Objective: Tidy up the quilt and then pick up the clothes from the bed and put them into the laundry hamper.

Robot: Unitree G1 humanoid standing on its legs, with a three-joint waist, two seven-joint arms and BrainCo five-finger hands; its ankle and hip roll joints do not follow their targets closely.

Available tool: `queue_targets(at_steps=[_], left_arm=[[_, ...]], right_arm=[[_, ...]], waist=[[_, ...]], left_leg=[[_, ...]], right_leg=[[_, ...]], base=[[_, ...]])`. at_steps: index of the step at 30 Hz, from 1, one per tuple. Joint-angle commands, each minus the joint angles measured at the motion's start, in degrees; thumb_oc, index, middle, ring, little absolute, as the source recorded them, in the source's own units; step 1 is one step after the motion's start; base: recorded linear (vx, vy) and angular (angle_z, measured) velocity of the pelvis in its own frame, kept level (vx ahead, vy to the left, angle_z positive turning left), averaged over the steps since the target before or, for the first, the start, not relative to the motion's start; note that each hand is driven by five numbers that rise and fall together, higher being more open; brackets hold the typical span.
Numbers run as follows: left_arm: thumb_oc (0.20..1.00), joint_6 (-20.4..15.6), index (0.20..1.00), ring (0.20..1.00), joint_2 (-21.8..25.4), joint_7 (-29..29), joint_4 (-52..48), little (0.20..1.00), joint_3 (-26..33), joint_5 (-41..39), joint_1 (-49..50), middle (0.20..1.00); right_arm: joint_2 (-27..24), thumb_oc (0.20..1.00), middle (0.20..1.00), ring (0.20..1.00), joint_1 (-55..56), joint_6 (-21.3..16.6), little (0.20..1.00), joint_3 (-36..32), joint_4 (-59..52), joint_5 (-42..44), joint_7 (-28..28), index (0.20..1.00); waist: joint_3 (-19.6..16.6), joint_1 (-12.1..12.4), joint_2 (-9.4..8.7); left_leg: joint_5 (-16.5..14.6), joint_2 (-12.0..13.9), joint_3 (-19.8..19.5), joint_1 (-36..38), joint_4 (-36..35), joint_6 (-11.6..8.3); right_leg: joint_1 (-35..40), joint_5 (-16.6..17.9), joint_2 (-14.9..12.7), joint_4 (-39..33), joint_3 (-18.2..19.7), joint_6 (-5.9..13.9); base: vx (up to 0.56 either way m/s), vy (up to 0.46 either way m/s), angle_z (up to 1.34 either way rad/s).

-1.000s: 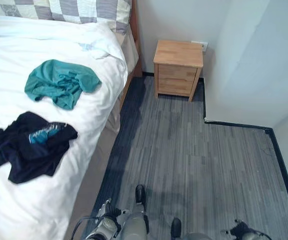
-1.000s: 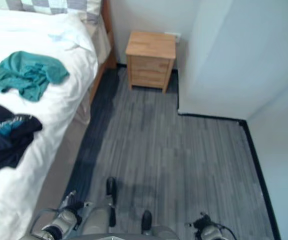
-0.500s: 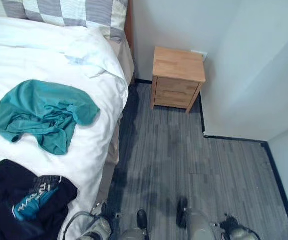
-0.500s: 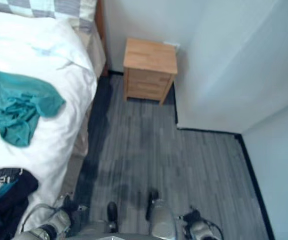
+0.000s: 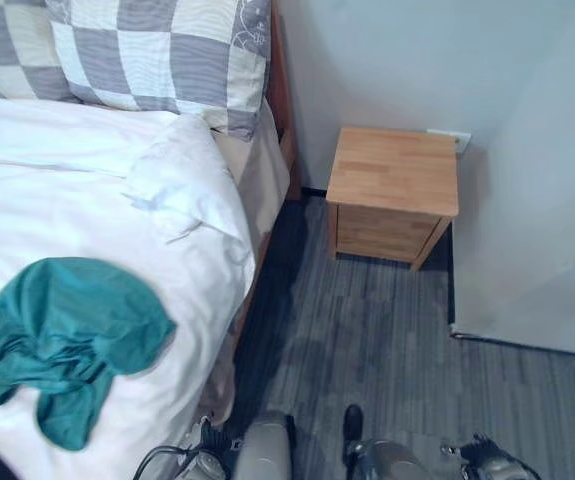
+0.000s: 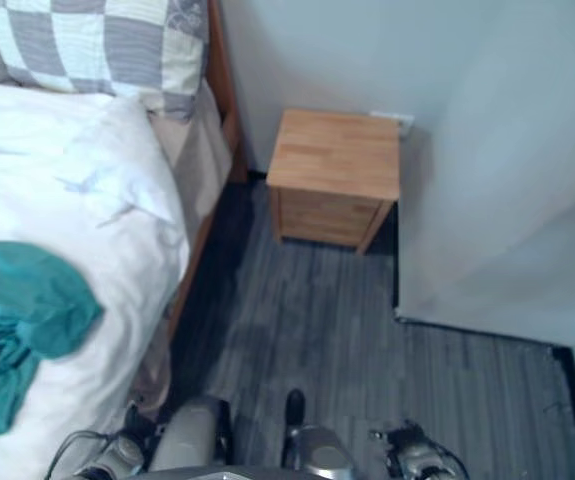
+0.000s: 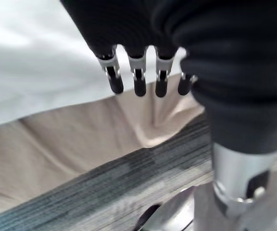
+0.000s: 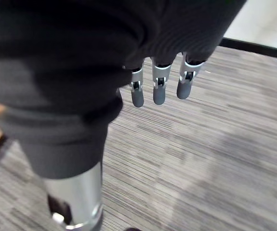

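Both our hands are just hanging down right now: the left hand (image 7: 143, 72) dangles with its fingers relaxed and nothing in them, beside the bed's tan side skirt (image 7: 56, 139), and the right hand (image 8: 160, 82) hangs loose and empty over the grey floor (image 8: 210, 144). Out from there, the quilt (image 5: 77, 210) covers the bed in white, with a bunched, rumpled corner (image 5: 182, 185) up near the checked pillow (image 5: 157, 55) at the bed's right edge. The teal garment (image 5: 62, 340) lies crumpled on the quilt, toward the near part of the bed and a bit in from the right edge. We reckon both are soft, light and floppy, so nothing fragile here, but cloth will sag and slide out of a lazy pinch. For the quilt we'd grab that bunched corner and pull it flat; for the teal piece, curl fingers deep into the thick fold in the middle instead of a thin hem. The wooden nightstand (image 5: 392, 190) stands by the wall, clear of the bed. We can't spot the hamper from here.
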Motion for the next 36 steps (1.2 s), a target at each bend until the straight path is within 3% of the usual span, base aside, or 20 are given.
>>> queue_targets(at_steps=[1,2,3,4,6,7,8,12,13,14,15,17,19,24,26,27,29,33,34,36], left_arm=[[1.0,-0.2,1.0,1.0,-0.9,0.0,0.2,1.0,-1.8,0.0,-1.7,1.0],[1.0,0.4,1.0,1.0,-0.8,-0.3,0.3,1.0,-0.8,-0.1,-1.3,1.0],[1.0,0.8,1.0,1.0,-1.0,-0.6,0.2,1.0,0.9,-1.6,0.2,1.0],[1.0,0.8,1.0,1.0,-1.0,-0.6,0.2,1.0,0.9,-1.6,0.2,1.0],[1.0,1.8,1.0,1.0,-1.2,-0.5,0.7,1.0,2.4,-1.2,0.8,1.0],[1.0,2.0,1.0,1.0,-0.7,1.3,0.9,1.0,4.5,-2.9,1.0,1.0],[1.0,2.0,1.0,1.0,-0.8,1.3,0.9,1.0,4.5,-2.9,1.1,1.0],[1.0,0.4,1.0,1.0,0.4,1.1,-0.2,1.0,4.3,-0.9,1.5,1.0],[1.0,0.0,1.0,1.0,1.5,1.0,0.1,1.0,3.4,1.7,1.1,1.0],[1.0,0.0,1.0,1.0,1.4,1.0,0.1,1.0,3.4,1.7,1.1,1.0],[1.0,0.2,1.0,1.0,2.5,-0.1,1.4,1.0,2.8,3.7,0.5,1.0],[1.0,0.4,1.0,1.0,2.8,-0.1,1.3,1.0,3.4,4.1,0.7,1.0],[1.0,0.1,1.0,1.0,4.1,0.1,1.7,1.0,3.3,3.3,0.7,1.0],[1.0,-0.5,1.0,1.0,3.2,1.4,1.3,1.0,2.1,-1.0,2.5,1.0],[1.0,-0.5,1.0,1.0,2.3,1.0,0.9,1.0,-0.7,-0.9,1.9,1.0],[1.0,-0.5,1.0,1.0,2.1,0.5,0.9,1.0,-2.1,-0.7,1.8,1.0],[1.0,-0.5,1.0,1.0,2.0,0.1,0.7,1.0,-4.3,0.4,1.9,1.0],[1.0,-1.1,1.0,1.0,1.6,0.3,1.3,1.0,-6.7,0.6,1.5,1.0],[1.0,-2.0,1.0,1.0,1.3,0.3,1.2,1.0,-8.3,-0.5,0.8,1.0],[1.0,-2.3,1.0,1.0,1.2,0.3,1.2,1.0,-8.8,-1.0,0.2,1.0]], right_arm=[[-2.2,1.0,1.0,1.0,2.5,-0.5,1.0,-2.7,-2.6,-0.6,-0.6,1.0],[-2.4,1.0,1.0,1.0,2.3,-0.7,1.0,-3.8,-4.3,0.7,-0.7,1.0],[-2.3,1.0,1.0,1.0,3.8,-1.3,1.0,-5.3,-13.0,2.4,-0.2,1.0],[-2.3,1.0,1.0,1.0,3.9,-1.3,1.0,-5.3,-13.1,2.4,-0.2,1.0],[-2.5,1.0,1.0,1.0,9.0,-2.1,1.0,-7.4,-28.9,0.9,0.5,1.0],[-5.7,1.0,1.0,1.0,10.9,-4.1,1.0,-6.7,-44.6,-2.8,0.7,1.0],[-5.8,1.0,1.0,1.0,11.3,-3.7,1.0,-6.8,-45.2,-2.9,0.9,1.0],[-15.6,1.0,1.0,1.0,10.6,-8.7,1.0,-8.2,-67.7,-9.5,3.1,1.0],[-20.0,1.0,1.0,1.0,8.9,-10.1,1.0,-9.3,-73.8,-12.1,3.6,1.0],[-20.0,1.0,1.0,1.0,8.9,-10.1,1.0,-9.3,-73.8,-12.1,3.6,1.0],[-23.1,1.0,1.0,1.0,6.0,-10.5,1.0,-8.4,-75.9,-14.1,3.7,1.0],[-23.7,1.0,1.0,1.0,3.9,-10.4,1.0,-7.5,-76.5,-14.5,3.4,1.0],[-26.0,1.0,1.0,1.0,-1.7,-11.4,1.0,-4.4,-79.3,-16.1,2.1,1.0],[-27.3,1.0,1.0,1.0,-20.9,-9.5,1.0,5.9,-73.0,-18.0,1.0,1.0],[-27.8,1.0,1.0,1.0,-26.1,-8.1,1.0,9.2,-68.1,-18.2,-0.1,1.0],[-26.8,1.0,1.0,1.0,-29.6,-6.9,1.0,11.6,-63.7,-18.8,-0.3,1.0],[-25.2,1.0,1.0,1.0,-38.9,-4.7,1.0,17.3,-52.7,-20.9,-0.9,1.0],[-19.7,1.0,1.0,1.0,-47.3,-3.5,1.0,23.0,-35.9,-21.6,-0.9,1.0],[-15.1,0.2,0.2,0.2,-50.5,-2.7,0.2,24.4,-23.6,-20.6,-0.7,0.2],[-13.7,0.2,0.2,0.2,-51.2,-2.4,0.2,24.2,-18.4,-19.6,-0.8,0.2]], waist=[[-0.7,-0.2,3.31],[-1.2,-0.7,3.04],[-1.5,-0.7,2.54],[-1.6,-0.8,2.48],[-0.8,-3.2,1.69],[0.7,-4.8,1.68],[0.6,-4.9,1.59],[2.3,-5.3,1.25],[1.9,-6.0,0.14],[1.9,-6.1,0.2],[1.7,-7.2,-0.28],[1.8,-6.5,-0.63],[2.0,-4.6,-1.03],[2.6,-1.3,2.57],[3.3,-1.6,4.1],[3.2,-1.8,4.88],[2.7,-1.6,7.15],[2.1,-1.1,8.99],[2.2,-0.7,9.9],[2.1,-0.6,10.11]], left_leg=[[0.2,2.2,10.1,7.1,-11.6,-0.64],[1.2,3.7,17.7,10.0,-15.0,-0.48],[-1.0,0.7,17.6,13.5,-17.5,3.14],[-1.0,0.6,17.6,13.5,-17.6,3.17],[-3.2,-2.6,15.0,17.5,-20.0,5.72],[-2.8,-2.7,11.2,20.3,-23.0,6.12],[-2.7,-3.1,11.2,20.4,-23.3,6.2],[-1.4,-1.0,2.2,21.1,-24.3,3.74],[-3.1,-1.9,-2.7,21.6,-23.7,2.34],[-3.0,-1.9,-2.8,21.5,-23.6,2.34],[-4.3,-2.6,-9.0,21.9,-22.8,1.61],[-5.1,-2.6,-10.3,21.3,-21.6,1.28],[-5.3,-3.4,-12.8,19.6,-19.4,0.66],[-1.7,-1.1,-18.1,14.6,-20.0,-2.14],[-1.6,0.9,-10.8,13.4,-19.0,-2.37],[-1.7,2.7,-3.1,14.5,-18.7,-2.67],[1.9,5.1,3.9,14.2,-19.9,-3.86],[3.7,4.7,1.9,14.5,-23.7,-4.0],[4.4,4.5,1.5,15.3,-25.3,-3.9],[4.8,4.6,1.6,15.3,-25.7,-3.97]], right_leg=[[1.2,-9.9,-4.8,4.6,-1.8,9.13],[1.3,-11.4,-5.4,8.8,-4.6,9.9],[-1.0,-9.1,-8.0,22.7,-8.0,12.83],[-1.0,-9.2,-8.2,22.8,-8.1,12.87],[-5.8,0.7,-12.8,39.1,-7.9,16.63],[-13.2,1.2,-13.2,47.4,-4.0,16.19],[-13.4,0.9,-13.5,47.8,-3.9,16.23],[-16.8,-4.0,-9.6,30.7,2.7,12.96],[-16.1,-3.7,-7.5,15.0,11.5,13.75],[-15.9,-3.3,-7.4,14.3,11.3,13.74],[-16.9,-2.1,-3.3,9.8,25.4,15.23],[-16.9,-1.7,-2.9,9.6,27.1,15.73],[-15.3,-1.1,-5.5,8.5,22.8,13.89],[-14.2,-1.1,-5.8,6.0,16.2,11.56],[-13.5,-2.3,-8.1,6.2,10.0,11.19],[-12.9,-2.8,-9.0,6.2,6.3,11.24],[-12.4,-2.8,-9.2,6.1,3.1,10.93],[-13.1,-2.7,-8.8,6.5,2.3,10.69],[-13.1,-2.9,-8.5,6.8,2.3,10.61],[-13.4,-2.7,-8.5,6.8,2.3,10.6]], base=[[0.57,-0.003,0.33],[0.94,0.134,0.32],[0.54,0.162,0.49],[0.53,0.214,1.23],[0.38,0.092,1.4],[0.3,0.0,1.44],[0.21,-0.137,1.76],[0.27,-0.389,2.15],[0.21,-0.288,1.95],[0.42,-0.593,2.21],[0.19,-0.312,2.02],[0.17,-0.307,2.61],[0.12,-0.404,2.26],[0.0,-0.317,0.95],[-0.08,-0.188,1.35],[-0.08,-0.095,1.79],[-0.08,-0.017,1.56],[-0.01,0.03,0.58],[0.0,0.061,0.33],[-0.01,0.05,0.29]])
